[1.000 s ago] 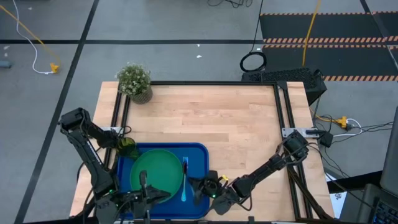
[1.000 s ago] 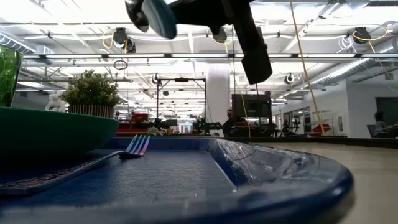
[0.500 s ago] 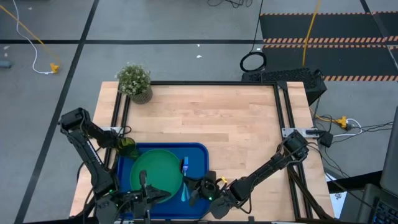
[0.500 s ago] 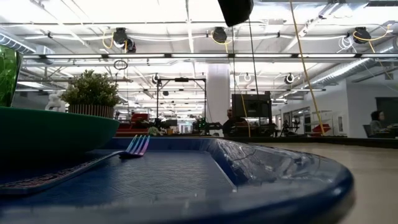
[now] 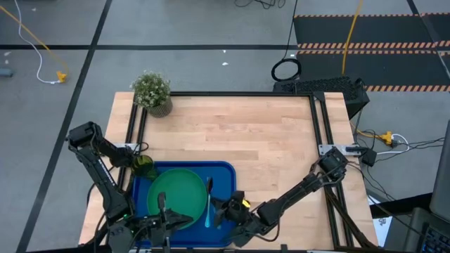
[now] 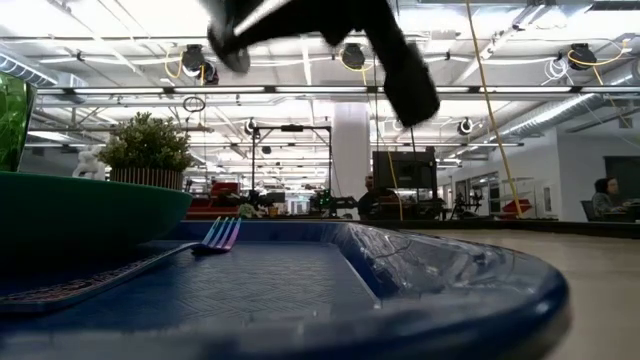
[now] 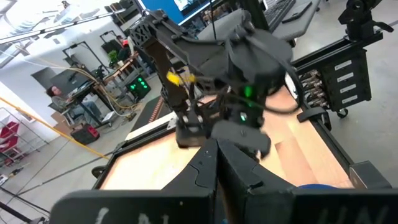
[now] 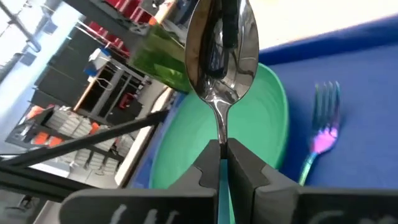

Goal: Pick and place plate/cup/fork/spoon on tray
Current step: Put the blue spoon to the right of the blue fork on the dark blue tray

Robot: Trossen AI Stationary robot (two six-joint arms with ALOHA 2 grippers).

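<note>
The spoon (image 8: 222,46) is clamped by its handle in the right hand (image 8: 222,163), silver bowl jutting ahead, above the tray's (image 5: 228,172) 3 o'clock side on the desk (image 5: 267,137). The fork (image 5: 209,200) lies at 9 o'clock of that hand, beside the plate (image 5: 176,193); the cup (image 5: 143,166) stands at the tray's 10 o'clock corner. The left hand (image 7: 217,165), fingers together, waits at the tray's 6 o'clock edge

The spoon's handle (image 8: 221,163) is partly hidden between the right gripper's (image 8: 222,163) closed fingers — the bowl shows. In the low view the cup (image 6: 12,120) and plate (image 6: 90,208) are cut off at the edge, and the arm overhead is blurred. The fork's (image 8: 322,134) handle end is hidden.
</note>
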